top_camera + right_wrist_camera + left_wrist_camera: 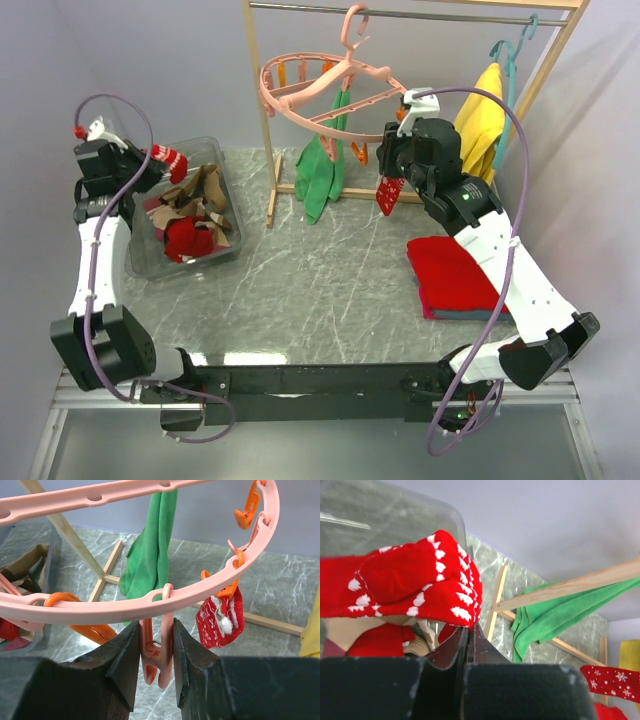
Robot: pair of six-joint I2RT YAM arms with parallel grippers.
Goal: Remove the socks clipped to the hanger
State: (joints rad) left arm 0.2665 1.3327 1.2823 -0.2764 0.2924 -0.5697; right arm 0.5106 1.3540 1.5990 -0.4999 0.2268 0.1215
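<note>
Only my right wrist view shows my right end effector [156, 630] clamped on a pink clip peg [157, 665] of the round salmon-pink plastic hanger [100, 611]. Nearby, a red white-patterned sock [220, 620] hangs lengthwise downward from an orange peg [227, 587]. My left end effector [470, 630] pinches a second red patterned sock [410, 580], stretched sideways above a clear plastic bin [395, 510].

hanger [100, 611] salmon-pink. pink peg [156, 655] lower centre of right wrist view, orange peg [247, 507] upper right. hanging sock [220, 620]: red, white festive pattern. patterned sock [415, 582] filling left wrist view: red with white triangles. Also green cloth [318, 175], yellow cloth [482, 120], folded red cloth [450, 270]. table [320, 270] grey marble, white veins.
</note>
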